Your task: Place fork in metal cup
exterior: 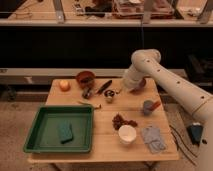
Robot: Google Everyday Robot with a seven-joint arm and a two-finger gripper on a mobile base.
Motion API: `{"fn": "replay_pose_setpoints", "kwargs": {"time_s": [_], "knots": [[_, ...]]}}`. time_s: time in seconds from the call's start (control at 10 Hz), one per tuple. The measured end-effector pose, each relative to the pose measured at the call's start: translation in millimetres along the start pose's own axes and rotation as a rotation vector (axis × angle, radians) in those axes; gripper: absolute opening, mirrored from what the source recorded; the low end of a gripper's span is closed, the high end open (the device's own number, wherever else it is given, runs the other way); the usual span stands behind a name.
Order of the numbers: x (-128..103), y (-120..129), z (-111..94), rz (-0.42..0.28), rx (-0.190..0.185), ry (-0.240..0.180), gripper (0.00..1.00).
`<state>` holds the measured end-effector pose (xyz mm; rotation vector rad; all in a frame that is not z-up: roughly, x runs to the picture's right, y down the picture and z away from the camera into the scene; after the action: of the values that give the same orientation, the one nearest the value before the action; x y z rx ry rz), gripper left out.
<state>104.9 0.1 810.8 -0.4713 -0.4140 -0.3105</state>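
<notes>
The metal cup (109,95) is small and shiny and stands upright in the middle of the wooden table (100,150), just right of a black-handled utensil (104,86). My gripper (120,90) hangs from the white arm (150,65) right beside the cup's right side, well above the table. A thin dark sliver (115,92) between gripper and cup may be the fork; I cannot tell it apart clearly.
A green tray (35,142) holding a green sponge (65,132) fills the front left. An orange (64,85), brown bowl (85,77) and pale thin utensil (90,104) lie left. Blue-grey cup (148,106), white bowl (127,134), brown cluster (123,120) and grey cloth (152,138) lie right.
</notes>
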Motion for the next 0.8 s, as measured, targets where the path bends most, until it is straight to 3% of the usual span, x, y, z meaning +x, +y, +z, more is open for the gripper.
{"fn": "replay_pose_setpoints", "kwargs": {"time_s": [0.8], "knots": [[-3,-13,16,-0.008,-0.018,-0.016,0.0]]}}
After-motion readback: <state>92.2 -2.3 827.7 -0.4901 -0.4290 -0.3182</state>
